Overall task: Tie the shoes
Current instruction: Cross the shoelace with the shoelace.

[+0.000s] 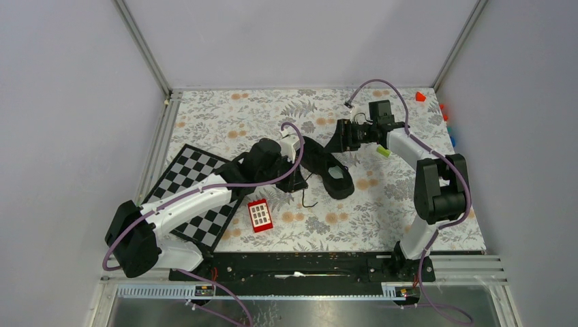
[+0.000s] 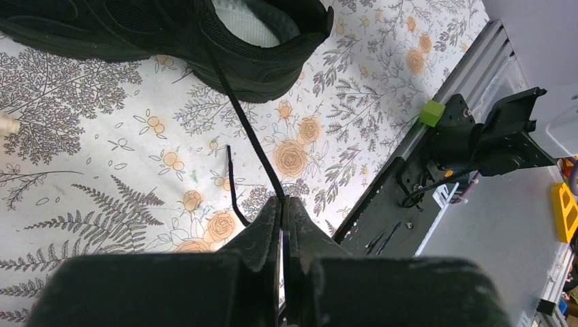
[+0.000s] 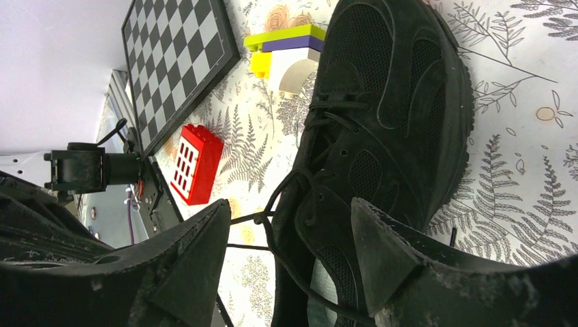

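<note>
Black sneaker (image 1: 328, 167) on floral table (image 1: 382, 208), left claw (image 2: 283, 201) pinching lace (image 2: 245, 129) — right claw (image 3: 290, 212) spread

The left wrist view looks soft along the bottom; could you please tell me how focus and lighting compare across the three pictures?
Left wrist: the left end effector is blurred near the lens, lace and shoe sharp. Right wrist: the right end effector looms dark and soft, shoe mesh crisp. Top external: even, diffuse light, faint shadows; the black shoe shows little surface detail.
</note>
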`<move>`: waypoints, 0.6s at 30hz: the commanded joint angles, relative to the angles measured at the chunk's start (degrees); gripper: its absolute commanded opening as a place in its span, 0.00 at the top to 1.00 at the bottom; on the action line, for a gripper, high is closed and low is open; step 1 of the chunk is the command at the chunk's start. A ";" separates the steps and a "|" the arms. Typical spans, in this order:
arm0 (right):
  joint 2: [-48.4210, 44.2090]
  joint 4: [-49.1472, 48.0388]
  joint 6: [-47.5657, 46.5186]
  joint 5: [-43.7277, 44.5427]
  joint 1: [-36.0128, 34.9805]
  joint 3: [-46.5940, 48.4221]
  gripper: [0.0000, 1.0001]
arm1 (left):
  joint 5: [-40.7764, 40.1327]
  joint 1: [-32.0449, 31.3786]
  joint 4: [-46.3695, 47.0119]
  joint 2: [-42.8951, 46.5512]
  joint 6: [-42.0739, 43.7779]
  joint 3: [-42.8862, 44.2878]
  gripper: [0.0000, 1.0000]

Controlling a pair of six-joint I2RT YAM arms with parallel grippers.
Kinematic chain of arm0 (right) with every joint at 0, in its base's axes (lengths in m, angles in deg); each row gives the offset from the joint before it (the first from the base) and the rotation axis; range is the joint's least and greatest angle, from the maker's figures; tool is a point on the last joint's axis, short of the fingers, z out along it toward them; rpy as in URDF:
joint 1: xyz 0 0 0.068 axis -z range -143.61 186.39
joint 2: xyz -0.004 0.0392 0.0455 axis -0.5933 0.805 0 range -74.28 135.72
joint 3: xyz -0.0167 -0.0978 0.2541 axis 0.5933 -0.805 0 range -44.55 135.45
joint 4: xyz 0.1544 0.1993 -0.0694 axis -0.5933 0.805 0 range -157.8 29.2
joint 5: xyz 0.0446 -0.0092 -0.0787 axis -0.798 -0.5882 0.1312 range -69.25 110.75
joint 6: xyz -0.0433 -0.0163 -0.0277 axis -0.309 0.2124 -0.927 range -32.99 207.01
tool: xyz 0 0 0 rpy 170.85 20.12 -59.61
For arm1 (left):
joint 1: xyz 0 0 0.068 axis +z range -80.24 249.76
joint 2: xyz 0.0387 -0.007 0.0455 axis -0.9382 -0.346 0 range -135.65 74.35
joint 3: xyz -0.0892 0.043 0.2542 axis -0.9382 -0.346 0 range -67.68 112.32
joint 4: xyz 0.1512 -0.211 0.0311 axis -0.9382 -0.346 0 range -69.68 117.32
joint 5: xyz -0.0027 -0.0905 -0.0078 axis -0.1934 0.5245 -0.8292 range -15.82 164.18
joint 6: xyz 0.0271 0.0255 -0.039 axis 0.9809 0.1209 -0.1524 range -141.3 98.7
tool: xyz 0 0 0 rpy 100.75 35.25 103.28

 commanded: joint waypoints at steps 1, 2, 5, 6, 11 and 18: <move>0.37 0.34 -2.79 -3.69 0.04 0.14 0.28 | 0.68 0.16 1.37 0.86 0.98 2.08 1.00; 0.65 0.38 -2.96 -4.07 0.09 0.16 0.27 | 0.74 0.20 1.30 0.80 0.99 2.14 1.00; 1.54 0.45 -3.32 -5.95 0.11 0.33 0.29 | 0.77 0.16 1.08 0.67 0.98 2.28 1.00; 1.80 0.61 -3.53 -7.28 0.09 0.33 0.29 | 0.89 0.16 1.04 0.67 0.98 2.29 1.00; 3.47 4.49 -7.45 -9.96 0.11 1.29 0.29 | 1.10 0.16 0.91 0.67 1.03 2.37 1.00; 4.46 4.53 -7.60 -10.28 0.19 1.79 0.41 | 1.01 0.17 0.82 0.78 1.13 2.32 1.00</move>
